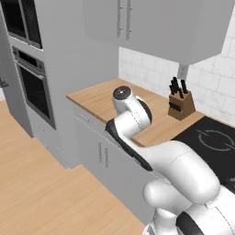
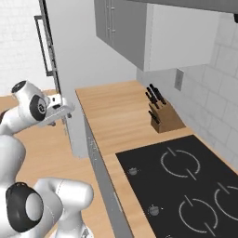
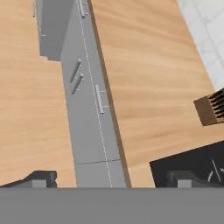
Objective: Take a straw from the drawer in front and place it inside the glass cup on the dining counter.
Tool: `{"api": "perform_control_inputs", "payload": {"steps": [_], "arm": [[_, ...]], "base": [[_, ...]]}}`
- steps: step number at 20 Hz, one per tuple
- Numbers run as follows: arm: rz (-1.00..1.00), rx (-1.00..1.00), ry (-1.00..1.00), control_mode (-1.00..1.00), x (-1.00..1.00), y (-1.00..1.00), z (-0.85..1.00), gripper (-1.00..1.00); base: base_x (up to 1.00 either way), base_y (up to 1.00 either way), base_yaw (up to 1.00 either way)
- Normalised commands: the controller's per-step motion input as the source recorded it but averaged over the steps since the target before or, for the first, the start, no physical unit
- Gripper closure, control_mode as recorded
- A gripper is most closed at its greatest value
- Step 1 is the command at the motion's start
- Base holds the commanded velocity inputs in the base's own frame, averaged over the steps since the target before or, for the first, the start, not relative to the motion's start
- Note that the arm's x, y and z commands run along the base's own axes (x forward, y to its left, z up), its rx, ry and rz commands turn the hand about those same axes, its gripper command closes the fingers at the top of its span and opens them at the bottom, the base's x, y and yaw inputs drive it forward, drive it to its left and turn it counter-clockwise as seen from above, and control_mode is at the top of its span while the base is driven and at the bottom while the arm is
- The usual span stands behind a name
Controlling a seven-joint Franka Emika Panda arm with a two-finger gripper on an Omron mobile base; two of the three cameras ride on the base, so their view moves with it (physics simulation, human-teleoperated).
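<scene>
Filling the lower right of the left base view, the white arm [image 1: 183,183] is bending up and forward over the front edge of the wall counter [image 1: 105,98], its round dark-capped joint sitting near the middle of the frame. From the right base camera the arm is rising along the left edge, and the hand [image 2: 62,111] is reaching out to the right at mid-left, hanging over the floor just in front of the counter edge. Looking along the hand, its two dark fingertips [image 3: 41,178] are showing at the bottom left and bottom right of the frame, standing wide apart with nothing between them.

A tall grey oven column [image 1: 34,78] is occupying the upper left of the left base view, and grey upper cabinets [image 1: 156,23] are hanging across the top. The light-wood counter is running diagonally through the frame, with a black cooktop [image 2: 186,186] taking up the lower right of the right base view. Below the counter edge, the grey cabinet front is running as a band down the centre of the hand view. On it, the drawer [image 3: 94,109] is sitting closed, its slim metal bar handle [image 3: 99,99] lying along the band just left of the counter edge. A wooden knife block [image 1: 181,105] is standing on the counter at the right of the left base view, beside the cooktop.
</scene>
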Motion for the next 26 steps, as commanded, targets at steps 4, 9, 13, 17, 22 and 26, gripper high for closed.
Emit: {"api": "perform_control_inputs", "payload": {"steps": [4, 9, 13, 17, 22, 26], "arm": [[0.0, -0.34, -0.1, -1.0, 0.44, 0.41, -0.76, -1.0], [0.0, -0.34, -0.05, -1.0, 0.56, 0.29, -0.75, -1.0], [-0.02, -0.31, 0.0, -1.0, 0.54, 0.1, -0.73, -1.0], [-0.07, -0.29, -0.01, -1.0, 0.2, 0.18, -0.71, -1.0], [-0.17, -0.27, -0.02, -1.0, 0.35, 0.08, -0.59, -1.0], [-0.2, -0.24, -0.03, -1.0, 0.58, 0.0, -0.45, -1.0]], "base": [[0.0, 0.0, 0.0], [0.0, 0.0, 0.0], [0.0, 0.0, 0.0], [0.0, 0.0, 0.0], [0.0, 0.0, 0.0], [0.0, 0.0, 0.0]]}}
